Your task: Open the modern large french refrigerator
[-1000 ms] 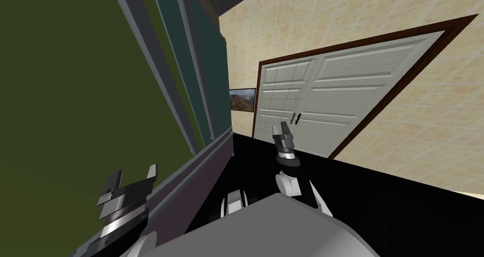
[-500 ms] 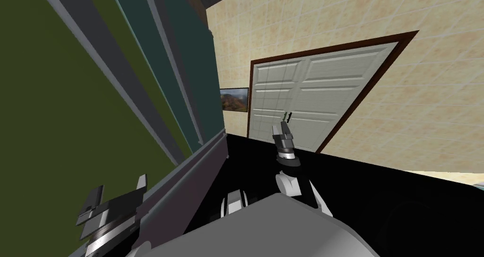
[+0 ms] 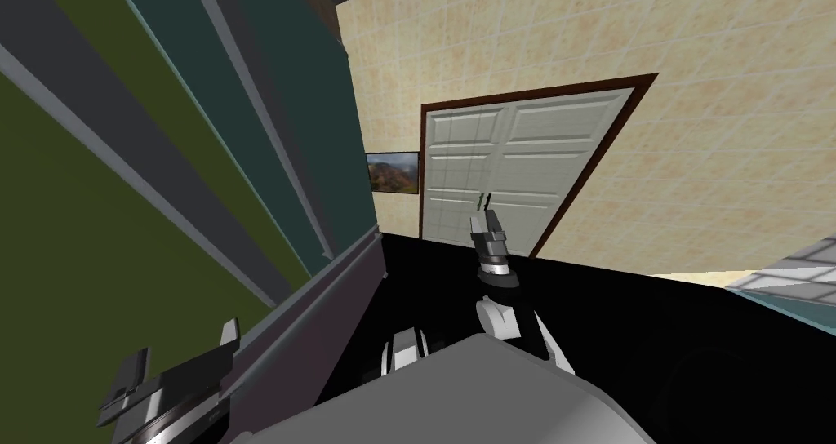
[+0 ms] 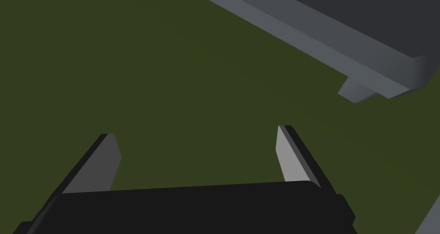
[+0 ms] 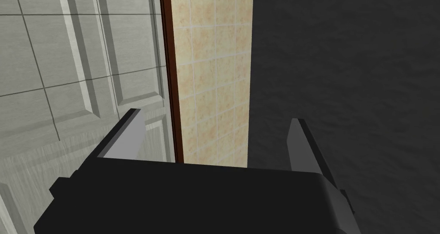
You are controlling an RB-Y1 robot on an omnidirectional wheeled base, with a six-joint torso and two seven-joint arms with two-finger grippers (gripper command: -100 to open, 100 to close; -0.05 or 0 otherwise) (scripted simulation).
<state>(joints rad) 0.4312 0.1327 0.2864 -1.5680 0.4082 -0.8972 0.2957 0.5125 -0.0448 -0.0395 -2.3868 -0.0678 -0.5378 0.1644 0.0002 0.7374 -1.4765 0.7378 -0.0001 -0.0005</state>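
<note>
- Along the robot's left side, the refrigerator (image 3: 90, 251) shows as a broad olive-green front that covers that half of the head view. Standing this close probably serves to bring its door within the arm's reach.
- Farther off, a tan tiled wall (image 3: 735, 153) carries a white double door (image 3: 506, 162). Neither belongs to the task; they are simply what the idle arm faces.
- Across the green front runs a long grey bar (image 4: 309, 42) raised on a short foot, which I take for the door's handle. The foot holds it off the panel, leaving a gap behind for a finger to slip into.
- Nearest that bar, the left end effector (image 4: 197, 134) hovers just off the green panel, released, with its fingers spread and nothing between them. The bar's end lies near but apart, off beyond one finger. The spread suits straddling the bar, so the reach looks unfinished: the hand would need to shift over the bar before clenching.
- Up in front of the chest, the right end effector (image 3: 487, 219) is also released and empty, pointing toward the double door. Held there, it is likely parked clear of the refrigerator door's swing.
</note>
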